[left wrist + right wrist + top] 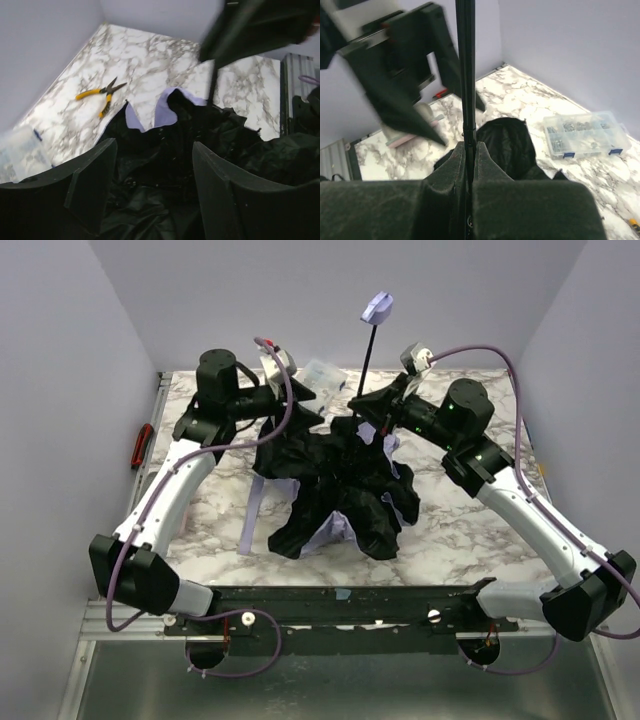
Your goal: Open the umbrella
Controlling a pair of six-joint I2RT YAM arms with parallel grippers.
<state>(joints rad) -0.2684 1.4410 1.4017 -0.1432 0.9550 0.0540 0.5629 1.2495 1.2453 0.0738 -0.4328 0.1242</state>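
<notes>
The umbrella's canopy (340, 490) lies crumpled mid-table, black lining up, with lavender edges showing. Its thin black shaft (367, 355) rises to the lavender handle knob (377, 307). My right gripper (385, 405) is shut on the shaft (465, 75), low down just above the canopy, and its fingertips (457, 155) pinch it. My left gripper (300, 415) is open just left of the shaft. In the left wrist view its fingers (95, 185) stand wide apart over black fabric (160, 200), clamping nothing. The shaft also shows there (213, 85).
A clear parts box (322, 373) sits at the back behind the left gripper and shows in the right wrist view (582, 132). Yellow-handled pliers (102, 92) lie on the marble. A red-handled tool (142, 445) lies at the table's left edge. Walls enclose three sides.
</notes>
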